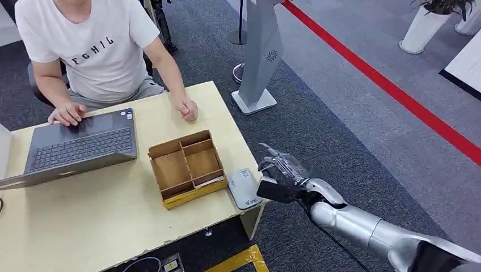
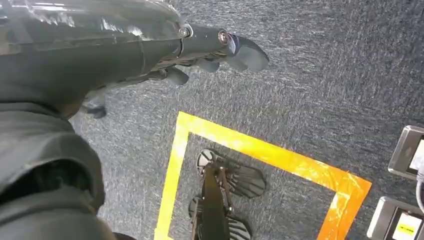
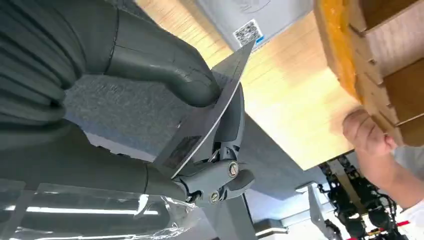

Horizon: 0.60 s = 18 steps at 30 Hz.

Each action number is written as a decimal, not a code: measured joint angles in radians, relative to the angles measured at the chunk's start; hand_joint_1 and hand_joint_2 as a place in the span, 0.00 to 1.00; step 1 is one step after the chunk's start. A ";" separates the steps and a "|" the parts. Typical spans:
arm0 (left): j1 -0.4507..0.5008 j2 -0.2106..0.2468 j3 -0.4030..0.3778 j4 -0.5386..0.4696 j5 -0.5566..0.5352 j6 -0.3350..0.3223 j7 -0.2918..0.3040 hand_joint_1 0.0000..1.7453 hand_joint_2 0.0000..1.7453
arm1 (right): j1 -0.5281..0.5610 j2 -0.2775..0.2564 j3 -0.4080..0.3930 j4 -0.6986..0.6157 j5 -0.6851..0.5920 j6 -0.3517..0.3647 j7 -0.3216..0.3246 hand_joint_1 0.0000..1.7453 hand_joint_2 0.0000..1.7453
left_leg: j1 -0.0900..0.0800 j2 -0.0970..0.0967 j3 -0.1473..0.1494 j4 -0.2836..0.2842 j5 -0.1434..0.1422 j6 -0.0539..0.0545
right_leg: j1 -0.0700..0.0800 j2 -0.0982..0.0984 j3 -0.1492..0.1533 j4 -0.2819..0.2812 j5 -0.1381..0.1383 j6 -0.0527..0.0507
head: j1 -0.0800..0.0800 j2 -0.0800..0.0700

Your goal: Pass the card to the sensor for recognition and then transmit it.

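Beside the table [image 1: 113, 226] corner, the right hand [image 1: 282, 173] pinches the card [image 3: 210, 112] between its thumb and fingers, just off the edge and close to the grey sensor [image 1: 244, 188]. The card could slip out, I think, because only its flat sides are squeezed. It could also bump the wooden box [image 1: 187, 168] nearby. That arm reaches forward, hand level. The left hand [image 2: 210, 50] hangs over the carpet with curled fingers, holding nothing.

bright even light, soft shadows
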 joint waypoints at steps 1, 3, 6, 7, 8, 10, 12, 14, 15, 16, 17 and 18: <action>0.000 0.000 0.000 0.000 0.001 0.001 0.000 0.00 0.00 | 0.000 0.001 0.004 -0.004 0.000 0.001 0.000 1.00 1.00 | 0.000 0.000 0.000 0.000 0.000 0.000 | 0.000 0.000 0.000 0.000 0.000 0.000 | 0.000 0.000; 0.000 -0.002 0.000 0.000 0.002 0.001 0.000 0.00 0.00 | 0.000 0.004 0.014 -0.014 0.001 0.003 -0.002 1.00 1.00 | 0.000 0.000 0.000 0.000 0.000 0.000 | 0.000 0.000 0.000 0.000 0.000 0.000 | 0.000 0.000; 0.000 -0.006 0.000 0.000 0.002 0.001 -0.002 0.00 0.00 | -0.002 0.008 0.025 -0.028 0.005 0.008 -0.002 1.00 1.00 | 0.000 0.000 0.000 0.000 0.000 0.000 | 0.000 0.000 0.000 0.000 0.000 0.000 | 0.000 0.000; 0.000 -0.008 0.000 0.000 0.002 0.001 -0.003 0.00 0.00 | -0.002 0.009 0.031 -0.032 0.006 0.010 -0.002 1.00 1.00 | 0.000 0.000 0.000 0.000 0.000 0.000 | 0.000 0.000 0.000 0.000 0.000 0.000 | 0.000 0.000; 0.000 -0.009 0.000 0.000 0.002 0.000 -0.003 0.00 0.00 | -0.002 0.011 0.034 -0.035 0.006 0.012 -0.002 1.00 1.00 | 0.000 0.000 0.000 0.000 0.000 0.000 | 0.000 0.000 0.000 0.000 0.000 0.000 | 0.000 0.000; 0.000 -0.011 0.000 0.000 0.001 -0.002 -0.003 0.00 0.00 | -0.004 0.015 0.042 -0.035 0.003 0.019 -0.001 1.00 1.00 | 0.000 0.000 0.000 0.000 0.000 0.000 | 0.000 0.000 0.000 0.000 0.000 0.000 | 0.000 0.000; 0.000 -0.012 0.000 0.000 0.001 -0.003 -0.003 0.00 0.00 | -0.004 0.017 0.050 -0.034 -0.002 0.020 -0.003 1.00 1.00 | 0.000 0.000 0.000 0.000 0.000 0.000 | 0.000 0.000 0.000 0.000 0.000 0.000 | 0.000 0.000; 0.000 -0.012 0.000 0.000 0.001 -0.002 -0.003 0.00 0.00 | -0.004 0.018 0.058 -0.033 -0.010 0.020 -0.015 1.00 1.00 | 0.000 0.000 0.000 0.000 0.000 0.000 | 0.000 0.000 0.000 0.000 0.000 0.000 | 0.000 0.000; 0.000 -0.012 0.000 0.000 0.002 -0.001 -0.003 0.00 0.00 | -0.005 0.019 0.061 -0.031 -0.012 0.020 -0.022 1.00 1.00 | 0.000 0.000 0.000 0.000 0.000 0.000 | 0.000 0.000 0.000 0.000 0.000 0.000 | 0.000 0.000; 0.000 -0.012 0.000 0.000 0.003 0.000 -0.002 0.00 0.00 | -0.006 0.021 0.065 -0.029 -0.014 0.020 -0.028 1.00 1.00 | 0.000 0.000 0.000 0.000 0.000 0.000 | 0.000 0.000 0.000 0.000 0.000 0.000 | 0.000 0.000; 0.000 -0.012 0.000 0.000 0.003 0.001 -0.002 0.00 0.00 | -0.007 0.024 0.069 -0.023 -0.015 0.021 -0.033 1.00 1.00 | 0.000 0.000 0.000 0.000 0.000 0.000 | 0.000 0.000 0.000 0.000 0.000 0.000 | 0.000 0.000; 0.000 -0.013 0.000 0.000 0.003 0.002 0.000 0.00 0.00 | -0.007 0.026 0.072 -0.019 -0.015 0.022 -0.037 1.00 1.00 | 0.000 0.000 0.000 0.000 0.000 0.000 | 0.000 0.000 0.000 0.000 0.000 0.000 | 0.000 0.000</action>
